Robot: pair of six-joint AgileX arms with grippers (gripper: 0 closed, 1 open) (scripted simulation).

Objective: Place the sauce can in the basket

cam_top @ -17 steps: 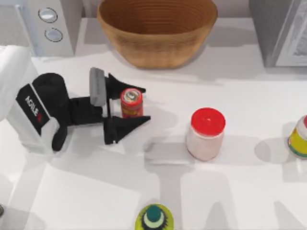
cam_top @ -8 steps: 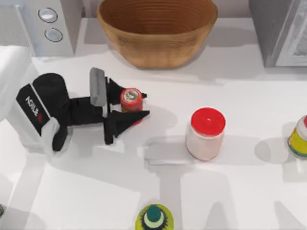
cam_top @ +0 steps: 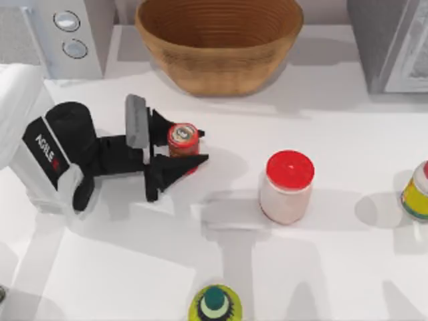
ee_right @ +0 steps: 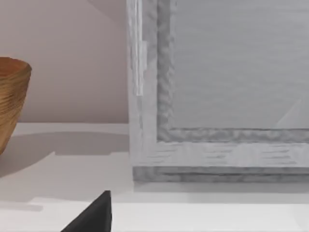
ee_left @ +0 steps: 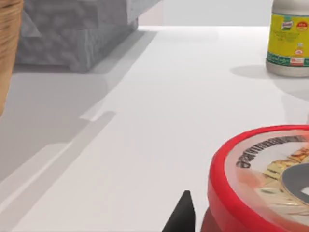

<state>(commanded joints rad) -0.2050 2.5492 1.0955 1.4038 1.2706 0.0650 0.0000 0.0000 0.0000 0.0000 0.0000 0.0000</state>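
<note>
The sauce can (cam_top: 182, 138), red with a silver top, stands left of the table's middle. My left gripper (cam_top: 198, 145) is shut on it, one black finger on each side. In the left wrist view the can's red-rimmed top (ee_left: 270, 179) is very close, beside a black fingertip (ee_left: 181, 217). The tan woven basket (cam_top: 219, 47) stands at the back centre, beyond the can, and its edge (ee_left: 7, 48) appears in the left wrist view. A dark part of my right gripper (ee_right: 96, 218) appears in the right wrist view, facing a grey appliance.
A white jar with a red lid (cam_top: 287, 187) stands right of the can. A yellow-green bottle with a teal cap (cam_top: 215, 304) is at the front edge. A yellow-labelled jar (cam_top: 418, 190) is at the right edge. Grey appliances (cam_top: 70, 33) (cam_top: 388, 40) flank the basket.
My left gripper's fingers have closed onto the sauce can, which barely moved. Over the last half second almost nothing moved.
</note>
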